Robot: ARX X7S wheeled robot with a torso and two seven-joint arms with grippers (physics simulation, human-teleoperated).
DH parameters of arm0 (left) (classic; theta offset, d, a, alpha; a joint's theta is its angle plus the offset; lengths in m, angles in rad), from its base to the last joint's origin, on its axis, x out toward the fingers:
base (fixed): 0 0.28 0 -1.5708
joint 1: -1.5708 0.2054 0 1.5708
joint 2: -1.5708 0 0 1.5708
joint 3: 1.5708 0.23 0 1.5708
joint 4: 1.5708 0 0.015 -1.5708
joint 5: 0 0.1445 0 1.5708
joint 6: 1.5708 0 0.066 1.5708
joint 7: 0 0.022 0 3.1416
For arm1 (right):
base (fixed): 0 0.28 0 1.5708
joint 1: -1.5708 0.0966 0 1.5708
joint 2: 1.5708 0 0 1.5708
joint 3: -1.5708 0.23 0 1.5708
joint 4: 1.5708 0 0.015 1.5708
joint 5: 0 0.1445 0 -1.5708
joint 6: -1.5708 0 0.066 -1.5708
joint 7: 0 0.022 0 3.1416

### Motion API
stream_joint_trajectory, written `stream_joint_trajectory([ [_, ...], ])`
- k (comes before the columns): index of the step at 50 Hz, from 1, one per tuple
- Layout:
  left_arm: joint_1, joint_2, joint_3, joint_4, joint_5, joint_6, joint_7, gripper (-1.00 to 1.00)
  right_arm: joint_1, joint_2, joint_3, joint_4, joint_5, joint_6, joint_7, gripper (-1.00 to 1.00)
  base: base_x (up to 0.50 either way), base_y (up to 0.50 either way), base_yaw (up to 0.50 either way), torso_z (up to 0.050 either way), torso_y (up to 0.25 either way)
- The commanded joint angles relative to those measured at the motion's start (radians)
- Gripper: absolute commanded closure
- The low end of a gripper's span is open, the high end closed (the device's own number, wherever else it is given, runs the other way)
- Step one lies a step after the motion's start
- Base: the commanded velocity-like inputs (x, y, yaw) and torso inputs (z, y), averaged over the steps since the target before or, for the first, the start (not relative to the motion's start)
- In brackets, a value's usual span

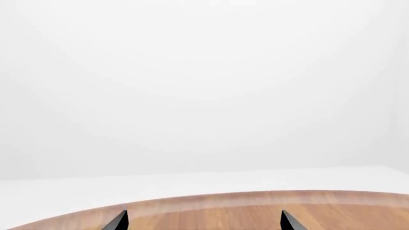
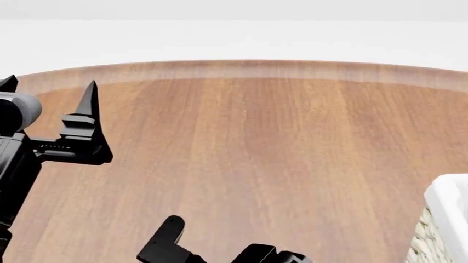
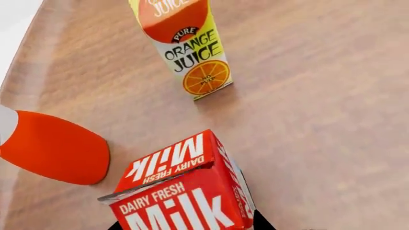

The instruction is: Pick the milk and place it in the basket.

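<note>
The milk [image 3: 185,191] stands upright between the right claw's [image 3: 185,226] spread tips. Lower squarely, then pinch its sides; the left claw [image 2: 47,90] hangs spread.

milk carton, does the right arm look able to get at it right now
Probably yes. In the right wrist view the milk sits upright right at the right gripper, a fingertip on each side. The orange juice carton and an orange object stand apart from it.

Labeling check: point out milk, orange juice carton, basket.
milk [image 3: 185,191]: right wrist view, red gable top and front panel.
orange juice carton [image 3: 191,52]: right wrist view, front label.
basket [image 2: 447,205]: head view, white liner over the rim, right edge.
</note>
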Motion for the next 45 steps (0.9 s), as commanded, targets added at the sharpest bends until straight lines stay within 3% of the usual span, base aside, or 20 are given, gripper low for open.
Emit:
stream_joint_trajectory([
  [1, -0.003, -0.004, -0.001, -0.003, -0.005, 0.002, -0.005, -1.0, -0.021, 0.065, 0.234, -0.078, 0.067, -0.021, 0.251, 1.0, 0.0, 0.0, 0.0, 0.0, 0.0],
  [9, -0.003, -0.008, -0.001, -0.005, -0.008, 0.003, -0.007, -1.0, -0.002, 0.153, 0.415, -0.215, 0.173, 0.073, 0.463, 1.0, 0.0, 0.0, 0.0, 0.0, 0.0],
  [22, -0.009, -0.012, 0.003, -0.004, -0.013, 0.001, -0.013, -1.0, 0.131, 0.254, 0.696, -0.431, 0.44, 0.366, 0.847, 1.0, 0.0, 0.0, 0.0, 0.0, 0.0],
  [33, -0.008, -0.017, 0.002, -0.01, -0.017, 0.008, -0.013, -1.0, 0.242, 0.284, 0.837, -0.424, 0.581, 0.525, 1.111, 1.0, 0.0, 0.0, 0.0, 0.0, 0.001],
  [45, -0.002, -0.018, 0.004, -0.015, -0.021, 0.018, -0.014, -1.0, 0.299, 0.403, 0.992, -0.38, 0.675, 0.609, 1.362, 1.0, 0.0, 0.0, 0.0, 0.0, 0.002],
])
